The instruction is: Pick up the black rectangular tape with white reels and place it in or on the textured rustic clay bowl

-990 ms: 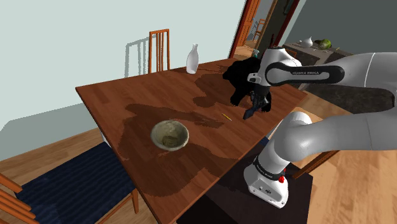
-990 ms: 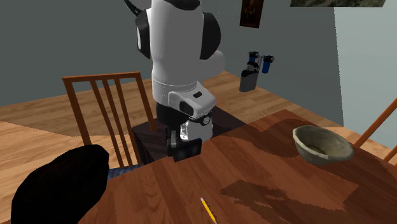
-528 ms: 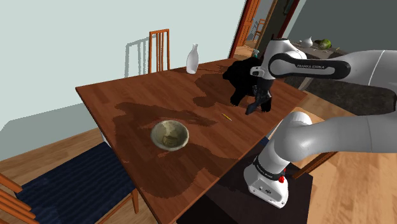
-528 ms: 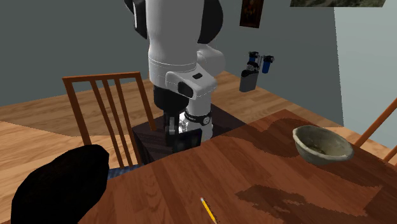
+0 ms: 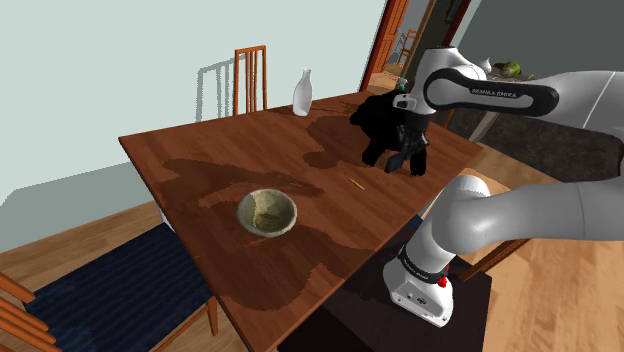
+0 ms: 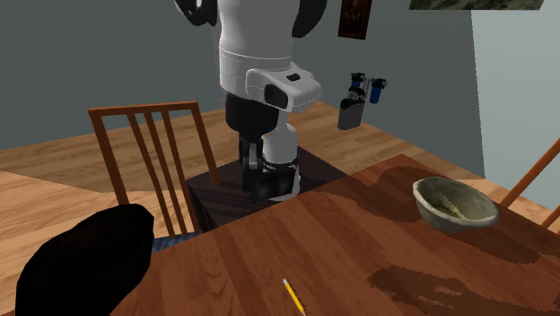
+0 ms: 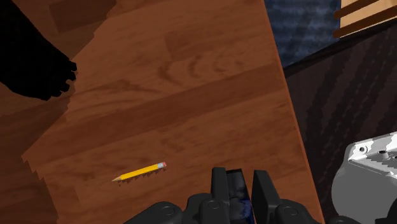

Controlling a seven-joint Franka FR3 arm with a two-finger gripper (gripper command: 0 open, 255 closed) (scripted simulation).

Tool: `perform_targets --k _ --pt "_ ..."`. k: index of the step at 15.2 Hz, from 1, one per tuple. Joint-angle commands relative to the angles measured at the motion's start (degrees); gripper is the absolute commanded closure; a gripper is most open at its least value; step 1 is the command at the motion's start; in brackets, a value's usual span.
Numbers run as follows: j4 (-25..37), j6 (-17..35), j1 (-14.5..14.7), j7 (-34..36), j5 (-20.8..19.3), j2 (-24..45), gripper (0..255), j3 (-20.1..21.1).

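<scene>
Wrist view: the two black fingers (image 7: 218, 186) are closed on the dark rectangular tape (image 7: 236, 186), which sits clamped between them above the reddish-brown wooden bench (image 7: 191, 76). Its reels cannot be made out from this angle. A yellow pencil (image 7: 140, 172) lies on the wood lower left of centre, and a shapeless black mass (image 7: 32, 57) fills the upper left corner.

In the shoulder view the fingers (image 5: 405, 160) hang right of centre, just in front of that black mass (image 5: 380, 125). The mottled olive-beige bowl (image 5: 267, 212) stands well apart, left of centre on the bench (image 5: 190, 150). In the second exterior view the bowl (image 6: 453, 205) is at the right, and the fingers (image 6: 254, 171) are at centre over the bench's (image 6: 377, 260) far edge.

The grasp looks made and the lift is under way. Next, I judge, comes a carry across the bench to above the bowl, keeping clear of the black mass, then a lowering and release.

Compared with half a second ago, the hand stands higher and the tape has come further off the wood. Bowl and pencil have not shifted.
</scene>
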Motion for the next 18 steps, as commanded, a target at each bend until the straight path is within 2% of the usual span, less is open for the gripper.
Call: perform_targets --k 1,9,18 --pt "-0.47 -0.29 1.25 2.43 2.05 0.05 255 2.29" --pt "-0.27 1.51 9.12 13.7 11.39 4.73 255 11.12" --pt "5.46 5.03 18.18 24.23 21.02 15.61 255 18.85"
